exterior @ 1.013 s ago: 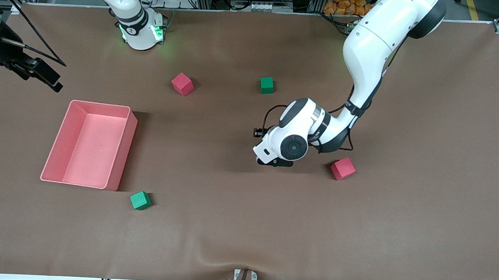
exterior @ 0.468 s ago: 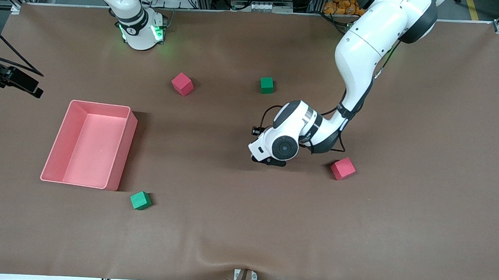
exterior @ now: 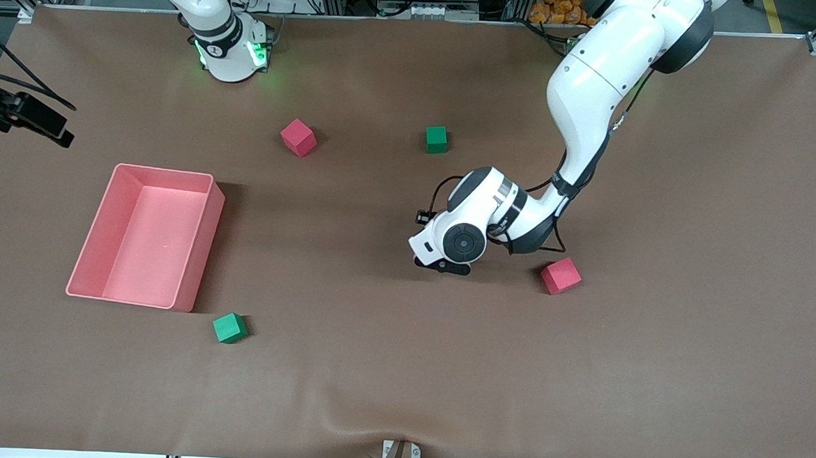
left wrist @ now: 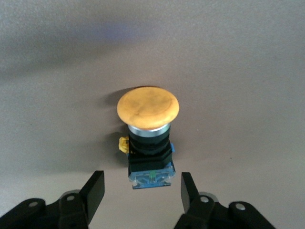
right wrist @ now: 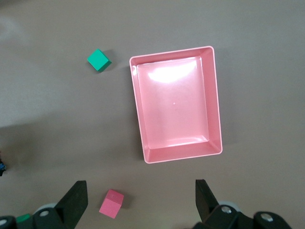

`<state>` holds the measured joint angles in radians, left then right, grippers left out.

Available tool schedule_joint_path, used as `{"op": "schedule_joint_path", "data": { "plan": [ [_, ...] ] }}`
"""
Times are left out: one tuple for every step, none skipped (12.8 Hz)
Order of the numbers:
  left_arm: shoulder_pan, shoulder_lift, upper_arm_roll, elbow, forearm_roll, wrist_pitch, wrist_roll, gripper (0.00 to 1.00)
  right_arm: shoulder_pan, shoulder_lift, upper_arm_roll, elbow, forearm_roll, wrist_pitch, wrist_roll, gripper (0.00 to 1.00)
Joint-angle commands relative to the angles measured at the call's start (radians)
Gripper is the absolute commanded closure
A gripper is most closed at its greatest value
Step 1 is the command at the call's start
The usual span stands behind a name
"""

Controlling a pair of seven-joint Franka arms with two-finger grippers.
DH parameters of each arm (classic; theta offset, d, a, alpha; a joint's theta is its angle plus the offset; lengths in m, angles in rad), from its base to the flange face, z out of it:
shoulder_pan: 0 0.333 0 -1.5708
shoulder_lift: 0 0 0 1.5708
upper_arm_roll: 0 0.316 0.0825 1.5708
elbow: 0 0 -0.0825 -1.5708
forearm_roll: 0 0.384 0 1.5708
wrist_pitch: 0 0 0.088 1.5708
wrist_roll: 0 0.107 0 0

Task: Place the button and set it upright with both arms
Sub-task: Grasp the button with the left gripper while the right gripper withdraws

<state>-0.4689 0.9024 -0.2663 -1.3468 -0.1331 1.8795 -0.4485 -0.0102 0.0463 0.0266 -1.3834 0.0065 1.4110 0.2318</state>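
The button (left wrist: 147, 138) lies on the table (exterior: 373, 367) between the spread fingers of the low left gripper (left wrist: 139, 193), not pinched, while the right gripper (right wrist: 140, 202) waits wide open high over the pink tray (right wrist: 217, 114).

My black left gripper (left wrist: 137, 193) frames the button (left wrist: 148, 138): orange cap, silver collar, black body, pale blue base with a yellow tab. My right gripper (right wrist: 139, 199), also black, hangs over a pink tray (right wrist: 176, 102), a green cube (right wrist: 98, 60), a red cube (right wrist: 112, 203) and the brown table (exterior: 651, 381).
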Motion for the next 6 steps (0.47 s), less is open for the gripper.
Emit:
{"op": "schedule_joint_path", "data": {
  "plan": [
    [-0.007, 0.021, 0.007, 0.035, 0.017, -0.011, 0.004, 0.3, 0.003, -0.083, -0.004, -0.11, 0.018, 0.073, -0.008, 0.0],
    [-0.007, 0.023, 0.007, 0.035, 0.015, -0.008, 0.004, 0.32, 0.003, -0.085, -0.005, -0.115, 0.018, 0.075, -0.009, 0.0],
    [-0.005, 0.023, 0.007, 0.037, 0.015, -0.007, 0.004, 0.36, 0.003, -0.08, -0.004, -0.106, 0.017, 0.072, -0.011, 0.0],
    [-0.005, 0.023, 0.007, 0.037, 0.015, -0.005, 0.004, 0.37, -0.004, -0.076, -0.005, -0.088, 0.017, 0.071, -0.011, 0.0],
    [-0.005, 0.023, 0.007, 0.037, 0.012, -0.005, 0.001, 0.4, -0.005, -0.071, -0.005, -0.074, 0.017, 0.069, -0.012, 0.0],
    [-0.005, 0.023, 0.006, 0.037, 0.01, 0.006, -0.015, 0.41, -0.007, -0.068, -0.005, -0.071, 0.01, 0.069, -0.014, 0.0]
  ]
}}
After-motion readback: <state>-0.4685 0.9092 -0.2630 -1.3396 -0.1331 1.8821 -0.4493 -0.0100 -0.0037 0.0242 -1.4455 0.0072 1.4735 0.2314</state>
